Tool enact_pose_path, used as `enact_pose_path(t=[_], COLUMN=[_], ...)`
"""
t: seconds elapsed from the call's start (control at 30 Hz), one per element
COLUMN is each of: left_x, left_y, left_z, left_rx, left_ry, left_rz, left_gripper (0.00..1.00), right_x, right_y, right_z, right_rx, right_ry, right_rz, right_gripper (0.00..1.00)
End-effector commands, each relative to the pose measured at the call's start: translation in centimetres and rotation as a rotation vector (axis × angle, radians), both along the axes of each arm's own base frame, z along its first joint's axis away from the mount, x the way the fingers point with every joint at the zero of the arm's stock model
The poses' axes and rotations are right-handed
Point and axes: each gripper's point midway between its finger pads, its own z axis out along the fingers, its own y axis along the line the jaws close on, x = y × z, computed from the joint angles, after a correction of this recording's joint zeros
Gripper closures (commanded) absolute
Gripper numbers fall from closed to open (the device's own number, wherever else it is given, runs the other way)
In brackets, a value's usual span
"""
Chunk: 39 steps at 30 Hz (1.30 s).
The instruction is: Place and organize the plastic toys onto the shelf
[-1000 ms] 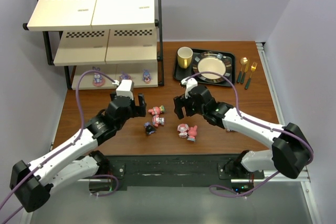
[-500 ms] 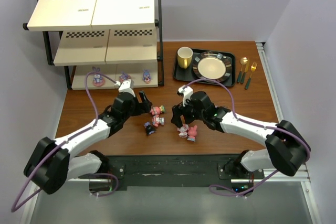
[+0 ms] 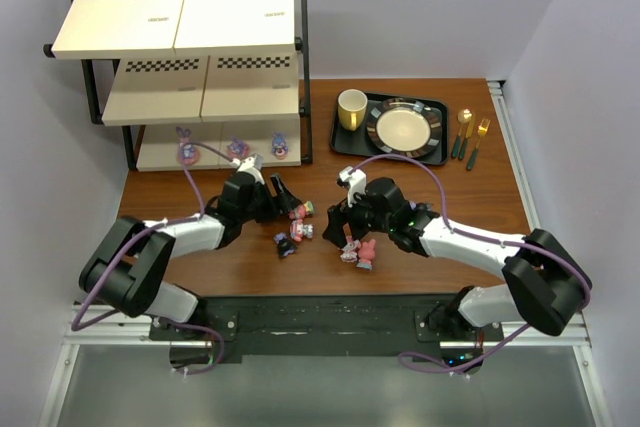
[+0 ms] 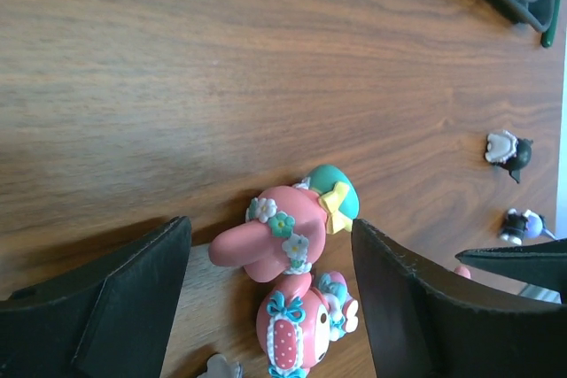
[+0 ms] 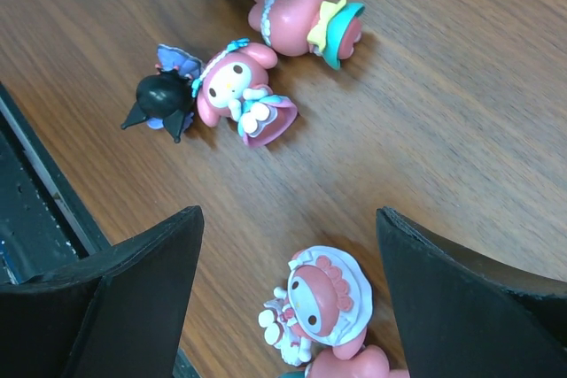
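Observation:
Seven plastic toys lie loose on the table. A pink one with a teal hat (image 4: 288,235) lies on its side between my left gripper's (image 4: 270,303) open fingers, its yellow bow close to the right finger (image 4: 416,307). A second pink toy (image 4: 306,320) lies just under it. My right gripper (image 5: 292,298) stands open over a pink toy in a white bonnet (image 5: 330,294), not touching it. A dark toy (image 3: 285,244) lies beside the pink pair. The shelf (image 3: 180,12) stands at the back left, with three toys (image 3: 238,150) on its bottom board.
A black tray (image 3: 345,137) with a plate (image 3: 404,128) and a yellow mug (image 3: 351,108) sits at the back right, gold cutlery (image 3: 472,135) beside it. Two small dark figurines (image 4: 508,150) lie further off in the left wrist view. Another pink toy (image 3: 366,255) touches the bonneted one.
My left arm has reached forward and down to the pink toy with the teal hat, its jaws narrowing. My right gripper has come down and left over the bonneted toy.

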Motion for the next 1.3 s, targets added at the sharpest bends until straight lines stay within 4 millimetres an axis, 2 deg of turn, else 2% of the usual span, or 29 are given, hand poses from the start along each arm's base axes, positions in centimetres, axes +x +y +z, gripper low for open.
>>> enact_pose_path(t=[0.0, 0.1, 0.23, 0.47, 0.73, 1.0, 1.1, 1.27], left_x=[0.2, -0.7, -1.1, -0.6, -0.7, -0.7, -1.0, -1.1], left_y=[-0.8, -0.6, -1.3, -1.8, -1.8, -2.2, -2.3, -2.2], left_z=[0.4, -0.5, 0.0, 1.1, 2.8, 4.9, 5.4, 7.6], left_rx=[-0.081, -0.113, -0.163, -0.203, -0.263, -0.303, -0.314, -0.285], left_ry=[-0.005, 0.024, 0.004, -0.061, -0.149, -0.200, -0.203, -0.289], left_rz=[-0.008, -0.011, -0.049, -0.066, -0.065, -0.087, -0.091, -0.131], left_gripper=[0.23, 0.26, 0.28, 0.33, 0.55, 0.94, 1.00, 1.00], right_x=[-0.1, -0.1, -0.2, -0.2, -0.4, 0.1, 0.5, 0.8], right_y=[0.5, 0.6, 0.7, 0.9, 0.8, 1.0, 1.0, 1.6], right_z=[0.8, 0.9, 0.7, 0.6, 0.1, -0.1, -0.3, 0.3], right_rx=[0.040, 0.045, 0.047, 0.054, 0.049, 0.049, 0.052, 0.093], right_ry=[-0.031, -0.037, -0.033, -0.030, -0.040, -0.072, -0.081, -0.088], right_rz=[0.025, 0.031, 0.037, 0.047, 0.060, 0.065, 0.045, 0.038], right_gripper=[0.18, 0.18, 0.18, 0.18, 0.18, 0.19, 0.19, 0.21])
